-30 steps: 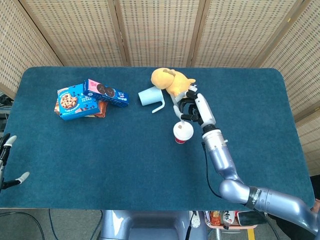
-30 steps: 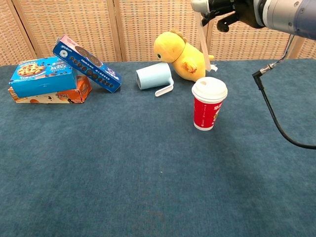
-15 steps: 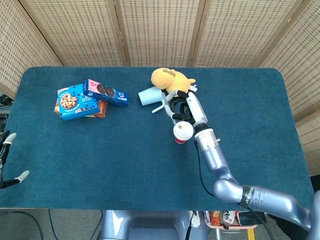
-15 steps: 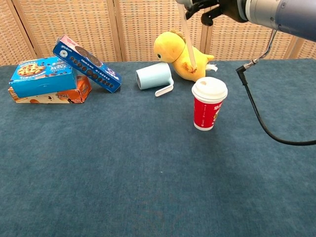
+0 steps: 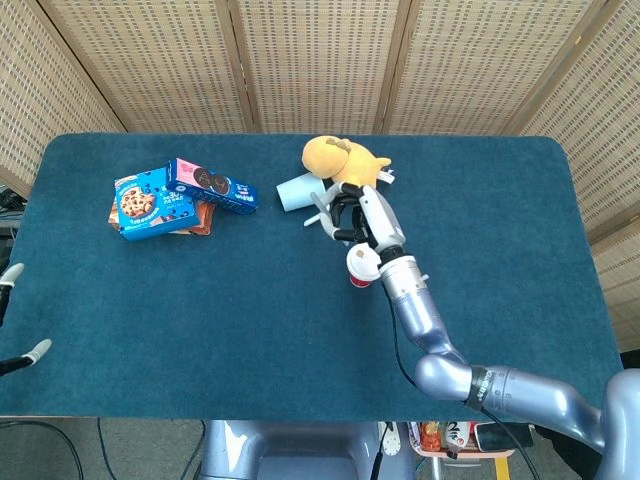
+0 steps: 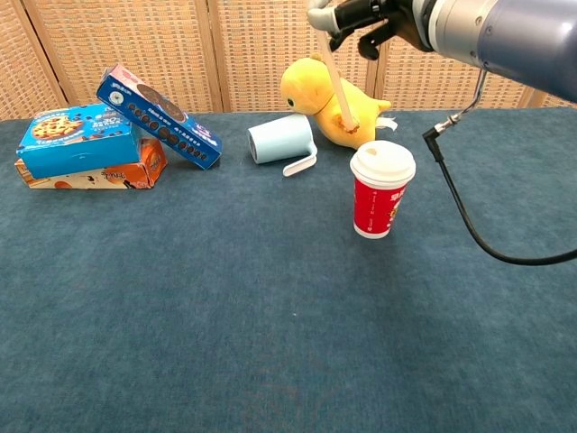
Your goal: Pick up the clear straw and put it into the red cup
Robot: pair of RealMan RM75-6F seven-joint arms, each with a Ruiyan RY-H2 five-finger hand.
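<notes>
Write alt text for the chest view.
The right hand holds a clear straw slanting down above and behind a lidded red cup on a blue table. Behind lie a yellow plush toy, a tipped light-blue mug and stacked cookie boxes.

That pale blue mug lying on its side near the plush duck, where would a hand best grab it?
Probably around the body of the pale blue mug, coming from above. It lies tipped over with its handle resting on the table toward the camera, so the rounded wall is exposed on top. The plush duck crowds its right side, so a side approach looks awkward.
</notes>
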